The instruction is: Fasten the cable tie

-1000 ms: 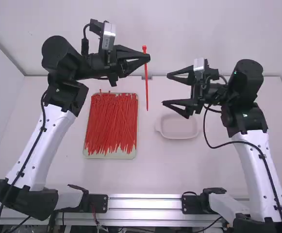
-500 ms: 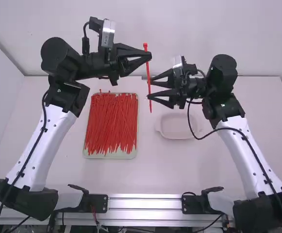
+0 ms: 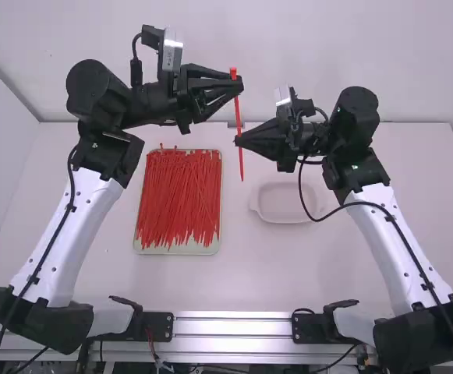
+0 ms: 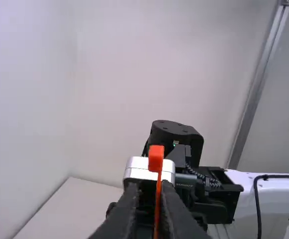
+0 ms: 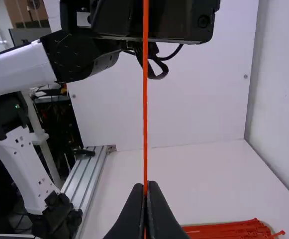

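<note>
- I have the left gripper [image 3: 237, 86] raised well above the table [image 3: 273, 269], its fingers just opened slightly around a single red cable tie [image 3: 236, 115] just below the tie's square head.
- In the left wrist view the head sticks up above the two slightly open fingers [image 4: 133, 211], with the strap running down between them.
- The tie stands nearly upright in my right gripper, head at the top, and its free tail points down toward the table without touching it.
- My right gripper [image 3: 240, 139] faces the left one from the other side, pinched tight on the strap lower down, partway along its length.
- The right wrist view confirms it: the two fingertips [image 5: 138, 206] meet with the thin red strap caught between them, and the strap runs straight from there to the left gripper.
- On the table under the left arm lies a flat tray [image 3: 178, 250] heaped with loose red cable ties [image 3: 179, 195].
- Just beside the tray, toward the right arm, sits a shallow white dish [image 3: 257, 209].
</note>
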`<state>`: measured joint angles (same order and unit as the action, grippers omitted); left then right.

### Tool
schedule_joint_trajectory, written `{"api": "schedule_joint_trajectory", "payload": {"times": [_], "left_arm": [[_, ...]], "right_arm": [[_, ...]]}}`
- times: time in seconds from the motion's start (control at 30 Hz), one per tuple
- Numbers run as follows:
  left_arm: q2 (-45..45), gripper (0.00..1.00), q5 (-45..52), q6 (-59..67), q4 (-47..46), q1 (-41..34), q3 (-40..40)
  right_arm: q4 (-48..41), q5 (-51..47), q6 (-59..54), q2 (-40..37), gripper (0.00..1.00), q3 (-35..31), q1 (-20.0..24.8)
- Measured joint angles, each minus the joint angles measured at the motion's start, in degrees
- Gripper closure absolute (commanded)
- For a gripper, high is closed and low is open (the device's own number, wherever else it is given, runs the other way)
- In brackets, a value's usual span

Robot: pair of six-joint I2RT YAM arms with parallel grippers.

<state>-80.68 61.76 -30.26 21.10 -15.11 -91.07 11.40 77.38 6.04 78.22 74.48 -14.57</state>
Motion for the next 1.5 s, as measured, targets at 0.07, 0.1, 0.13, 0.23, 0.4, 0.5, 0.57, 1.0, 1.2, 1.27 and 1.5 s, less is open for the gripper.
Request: {"api": "schedule_joint_trajectory", "payload": {"times": [0.07, 0.1, 0.13, 0.23, 0.4, 0.5, 0.57, 1.0, 1.2, 1.27, 1.5], "left_arm": [[0.0, 0.78, -1.2, 0.0, 0.7, 0.0, 0.0], [0.0, 0.78, -1.3, 0.0, 0.8, 0.0, 0.0], [0.0, 0.80, -1.7, -0.2, 1.4, 0.0, 0.0], [0.0, 0.85, -2.2, -0.2, 1.9, 0.0, 0.0], [0.0, 0.98, -2.4, -0.2, 2.2, 0.0, 0.0], [0.0, 0.98, -2.5, -0.2, 2.4, 0.0, 0.0], [0.0, 0.96, -2.5, -0.2, 2.4, 0.0, 0.0], [0.0, 0.98, -5.1, -0.2, -2.0, 0.6, 0.0], [0.0, 0.98, -8.3, 0.5, -6.6, 3.3, 0.3], [0.0, 0.98, -9.7, 1.0, -7.6, 3.8, 0.7], [-3.8, 0.98, -13.0, 1.0, -12.1, 4.0, 1.4]], "right_arm": [[0.0, 0.0, -0.1, 0.0, 1.00, 0.0, 0.0], [0.0, -0.2, -0.2, 0.0, 1.00, 0.0, 0.0], [0.0, -0.4, -0.1, 0.0, 1.00, 0.0, 0.0], [0.3, -0.7, -0.2, 0.0, 1.00, 0.0, 0.0], [1.7, -1.1, -0.1, 0.0, 1.00, 0.0, 0.0], [2.0, -1.3, 0.0, 0.0, 1.00, 0.0, 0.0], [2.4, -1.4, 0.0, 0.0, 1.00, 0.0, 0.0], [4.2, -1.3, 1.3, 0.0, 0.02, 0.0, 0.0], [4.2, 3.7, -1.1, 0.0, 0.02, 0.0, 2.1], [3.5, 6.3, -3.3, 0.0, 0.02, 0.0, 3.5], [-3.6, 9.7, -6.8, 0.0, 0.02, -0.1, 7.1]]}}
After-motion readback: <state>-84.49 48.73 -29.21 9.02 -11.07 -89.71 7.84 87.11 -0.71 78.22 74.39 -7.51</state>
